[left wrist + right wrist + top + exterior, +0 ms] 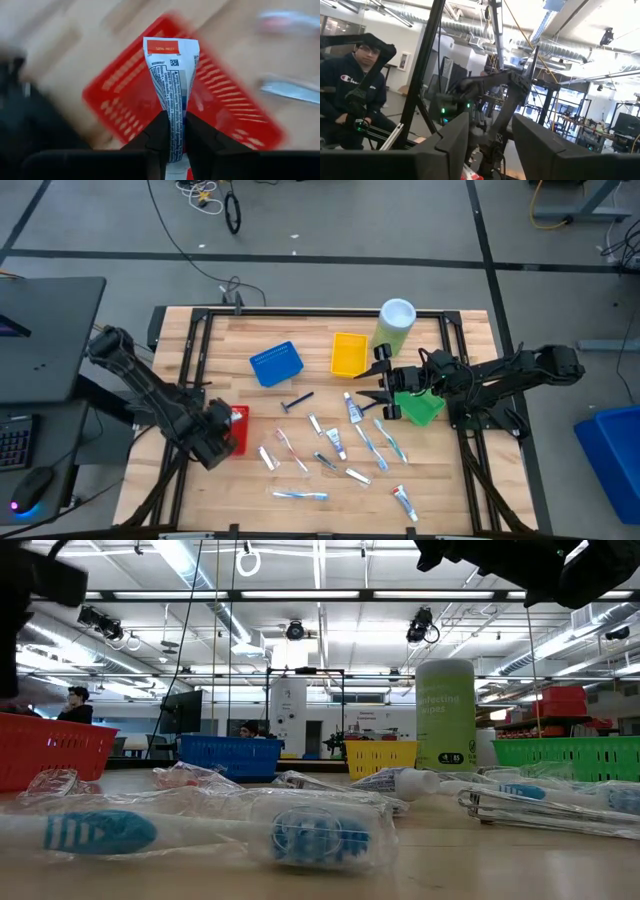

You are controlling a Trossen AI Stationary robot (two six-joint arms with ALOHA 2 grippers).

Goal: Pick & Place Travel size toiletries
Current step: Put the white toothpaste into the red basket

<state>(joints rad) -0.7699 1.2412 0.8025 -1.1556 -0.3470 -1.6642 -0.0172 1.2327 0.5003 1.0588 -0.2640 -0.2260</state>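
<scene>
- A white mini tube is pinched between the left gripper fingers, held over the red tray.
- The right gripper, jaws parted and empty, is raised beside the green tray.

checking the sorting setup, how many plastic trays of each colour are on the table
red plastic mesh tray: 1
blue plastic mesh tray: 1
yellow plastic mesh tray: 1
green plastic mesh tray: 1
total: 4
</scene>
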